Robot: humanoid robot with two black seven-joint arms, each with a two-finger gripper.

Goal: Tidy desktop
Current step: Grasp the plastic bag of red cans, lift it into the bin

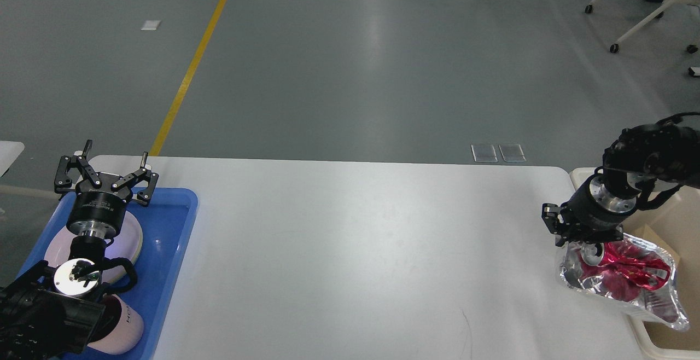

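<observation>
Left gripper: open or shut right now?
Open. The left gripper has its two fingers spread wide apart with nothing between them, above the far end of the blue tray.

Smooth grey-green glossy floor [350,59] across the whole upper part, with soft pale streaks of overhead light reflected near the centre top. One straight yellow painted floor line [195,59] slanting from the top edge down to the left. A small white paper-like scrap [150,25] lying flat left of that line. Two clear rectangular floor plates [498,152] side by side at centre right. Top right, white tubular legs of a wheeled chair [645,10] on small black castors. No walls or windows in view.
</observation>
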